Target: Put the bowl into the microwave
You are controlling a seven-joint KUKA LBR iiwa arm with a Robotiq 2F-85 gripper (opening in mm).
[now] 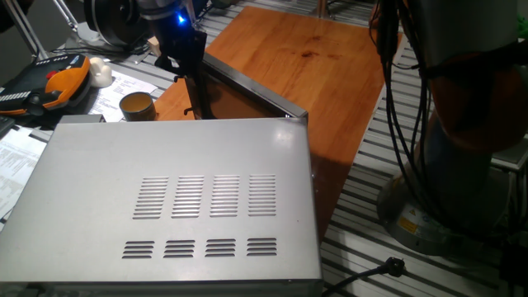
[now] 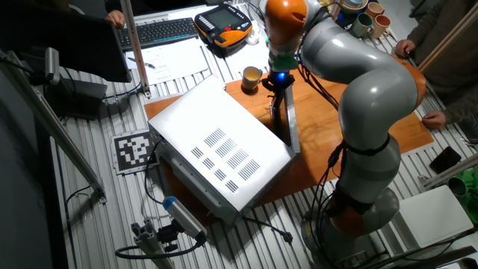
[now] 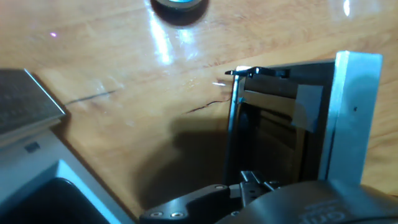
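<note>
Wooden board (image 1: 330, 66) lying on a slatted metal table (image 2: 89, 194), cluttered desk behind. The microwave (image 1: 177, 198) is sitting on the board, vented top up, its door (image 1: 247, 87) swinging open at the front. The arm (image 2: 358, 90) is arching over from its base, wrist pointing down. The gripper (image 1: 198, 103) is hanging just beside the door's inner face; its jaws are shut. The bowl (image 1: 138, 106) is standing upright on the board, near the microwave's front corner, apart from the gripper.
</note>
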